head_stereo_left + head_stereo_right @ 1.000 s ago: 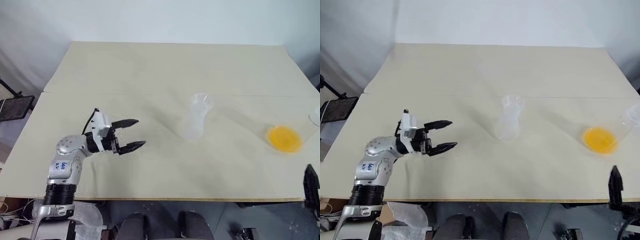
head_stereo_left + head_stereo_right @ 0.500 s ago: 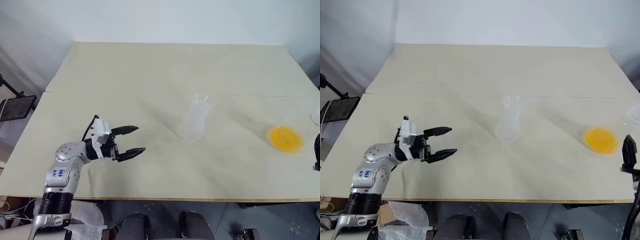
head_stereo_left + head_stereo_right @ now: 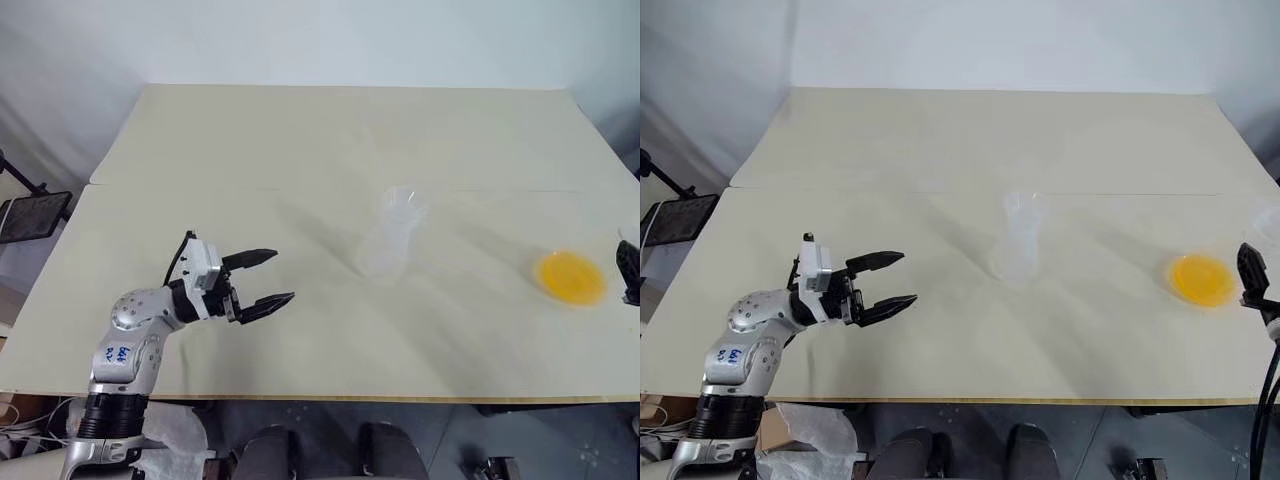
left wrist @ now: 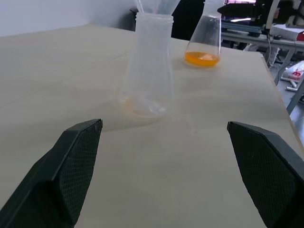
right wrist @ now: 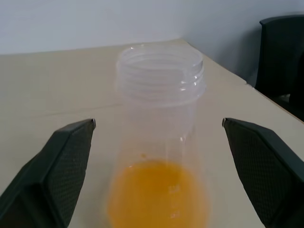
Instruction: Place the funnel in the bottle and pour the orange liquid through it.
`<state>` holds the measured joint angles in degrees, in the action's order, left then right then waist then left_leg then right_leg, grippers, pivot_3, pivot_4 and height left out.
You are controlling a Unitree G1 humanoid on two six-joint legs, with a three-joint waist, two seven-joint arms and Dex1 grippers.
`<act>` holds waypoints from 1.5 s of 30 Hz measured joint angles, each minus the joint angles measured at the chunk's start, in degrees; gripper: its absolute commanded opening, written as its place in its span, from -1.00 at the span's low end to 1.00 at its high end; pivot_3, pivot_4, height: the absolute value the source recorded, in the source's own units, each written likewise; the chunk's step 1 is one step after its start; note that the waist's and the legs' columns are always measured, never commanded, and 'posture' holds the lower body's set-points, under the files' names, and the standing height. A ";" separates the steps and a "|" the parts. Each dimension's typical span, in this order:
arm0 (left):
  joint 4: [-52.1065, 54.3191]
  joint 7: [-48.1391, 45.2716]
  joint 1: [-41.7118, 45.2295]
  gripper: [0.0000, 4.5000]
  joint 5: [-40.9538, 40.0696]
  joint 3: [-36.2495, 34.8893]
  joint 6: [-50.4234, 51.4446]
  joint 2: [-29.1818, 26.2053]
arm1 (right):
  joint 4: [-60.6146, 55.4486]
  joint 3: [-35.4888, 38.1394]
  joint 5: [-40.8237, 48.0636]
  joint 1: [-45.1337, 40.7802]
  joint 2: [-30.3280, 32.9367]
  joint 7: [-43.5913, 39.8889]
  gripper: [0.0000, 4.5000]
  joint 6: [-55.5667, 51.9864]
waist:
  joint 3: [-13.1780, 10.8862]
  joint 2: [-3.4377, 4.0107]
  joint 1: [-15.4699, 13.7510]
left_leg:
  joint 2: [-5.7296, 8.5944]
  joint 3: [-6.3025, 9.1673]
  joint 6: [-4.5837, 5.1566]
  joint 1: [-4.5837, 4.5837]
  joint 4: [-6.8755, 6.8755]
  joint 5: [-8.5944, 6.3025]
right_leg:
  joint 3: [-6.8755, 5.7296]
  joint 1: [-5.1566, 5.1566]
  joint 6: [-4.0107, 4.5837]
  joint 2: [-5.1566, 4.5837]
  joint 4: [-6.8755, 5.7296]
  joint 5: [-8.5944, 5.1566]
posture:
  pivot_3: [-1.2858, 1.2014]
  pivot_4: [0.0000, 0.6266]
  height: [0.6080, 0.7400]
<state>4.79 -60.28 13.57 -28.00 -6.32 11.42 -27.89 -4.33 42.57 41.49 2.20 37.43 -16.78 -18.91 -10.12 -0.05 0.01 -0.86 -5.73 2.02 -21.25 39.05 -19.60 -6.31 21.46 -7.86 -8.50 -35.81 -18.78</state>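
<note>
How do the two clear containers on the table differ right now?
The bottle at mid-table has a funnel sitting in its neck; the flask by the right gripper has an open threaded mouth. The bottle looks nearly empty, while the flask holds the orange liquid at its bottom. Both are clear plastic, upright, with wide bases narrowing upward.

The right gripper (image 3: 1249, 268) has risen along the table's right edge, from well short of the orange liquid (image 3: 1201, 279) to level with it, just beside it on its outer side. In its wrist view the clear flask (image 5: 159, 142) holding that liquid stands between the wide-apart fingers (image 5: 61, 166), not touched
</note>
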 measured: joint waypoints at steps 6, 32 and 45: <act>1.69 0.68 -0.99 0.98 -1.73 0.01 0.31 0.43 | 6.42 -2.32 -3.89 -6.02 0.57 -2.60 1.00 1.43 | 0.00 0.00 -0.01 | 0.00 -0.03 0.01 0.00 0.01 0.01 | 0.00 -0.01 0.00 -0.01 0.02 0.00 | 0.03 -0.52 1.00; 3.40 -4.93 4.46 1.00 -7.31 4.68 0.64 2.52 | 16.24 -5.14 -10.84 -14.43 1.57 -8.94 0.25 8.24 | 0.00 0.00 0.05 | -0.02 -0.03 0.00 -0.03 0.00 0.01 | -0.06 -0.01 -0.01 0.04 0.09 0.00 | 0.03 -0.52 1.00; 1.27 -2.97 5.69 1.00 -7.17 4.62 -0.21 3.28 | 8.27 -8.29 -10.91 -13.20 -0.36 -12.48 0.10 11.44 | -0.02 0.03 0.03 | -0.02 -0.01 0.00 -0.05 0.00 0.01 | -0.06 -0.01 -0.01 0.04 0.13 0.00 | 0.03 -0.52 1.00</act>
<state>6.06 -63.26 19.27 -35.17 -1.70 11.20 -24.61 3.94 34.28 30.58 -11.00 37.07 -29.26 -7.47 -10.14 -0.02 0.04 -0.88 -5.75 2.02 -21.30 39.05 -19.59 -6.37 21.45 -7.87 -8.47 -35.68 -18.77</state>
